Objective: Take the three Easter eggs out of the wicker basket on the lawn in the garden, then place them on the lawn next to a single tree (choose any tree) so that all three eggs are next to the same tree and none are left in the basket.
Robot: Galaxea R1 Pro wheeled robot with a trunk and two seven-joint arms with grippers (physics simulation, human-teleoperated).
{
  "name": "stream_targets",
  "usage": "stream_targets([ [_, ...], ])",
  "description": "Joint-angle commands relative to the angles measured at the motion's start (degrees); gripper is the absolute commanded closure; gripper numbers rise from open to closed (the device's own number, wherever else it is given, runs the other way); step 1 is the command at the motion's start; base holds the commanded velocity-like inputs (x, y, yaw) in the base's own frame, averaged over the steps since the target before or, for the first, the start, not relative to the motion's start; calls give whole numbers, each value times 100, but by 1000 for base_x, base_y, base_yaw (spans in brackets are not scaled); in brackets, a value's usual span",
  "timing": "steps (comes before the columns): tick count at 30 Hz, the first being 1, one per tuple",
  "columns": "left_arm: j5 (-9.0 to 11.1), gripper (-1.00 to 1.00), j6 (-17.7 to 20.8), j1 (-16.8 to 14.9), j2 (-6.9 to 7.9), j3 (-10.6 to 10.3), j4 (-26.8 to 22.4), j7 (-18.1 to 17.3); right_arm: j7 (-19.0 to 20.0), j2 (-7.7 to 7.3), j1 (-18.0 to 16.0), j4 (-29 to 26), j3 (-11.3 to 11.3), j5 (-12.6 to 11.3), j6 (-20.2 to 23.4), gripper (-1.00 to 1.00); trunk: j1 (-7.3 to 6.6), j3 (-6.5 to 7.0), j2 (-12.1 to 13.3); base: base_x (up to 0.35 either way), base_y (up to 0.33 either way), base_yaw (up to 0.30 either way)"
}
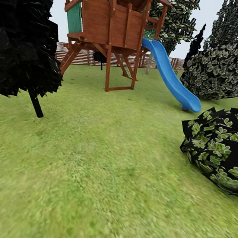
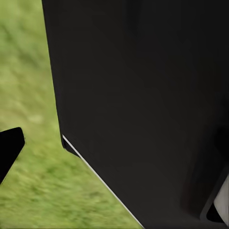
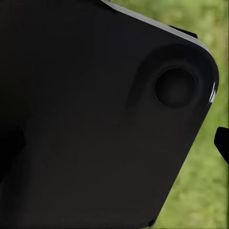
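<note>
The lawn spreads flat and mottled green toward a slatted wooden fence. On it stands a wooden play tower with a blue slide running down to the right. A black tree leans at the left, leafy bushes sit at the right. No writing is legible anywhere. Both wrist views show dark robot bodywork over blurred grass; I cannot tell whether either gripper is open or closed.
</note>
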Motion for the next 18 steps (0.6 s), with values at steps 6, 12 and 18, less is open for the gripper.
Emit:
stream_targets([
  [6,3,-100,-3,-2,0,3,-1,-4,0,-1,-3,4,43,-5,-18,-100,3,-5,-2,317,102,0],
  [12,3,-100,-3,-2,0,3,-1,-7,0,-1,-3,4,47,-5,-17,-100,3,-5,-2,317,102,-21],
  [18,3,-100,-3,-2,0,3,-1,-5,8,-17,-3,4,44,-20,-10,-100,3,-5,-2,317,103,-250],
])
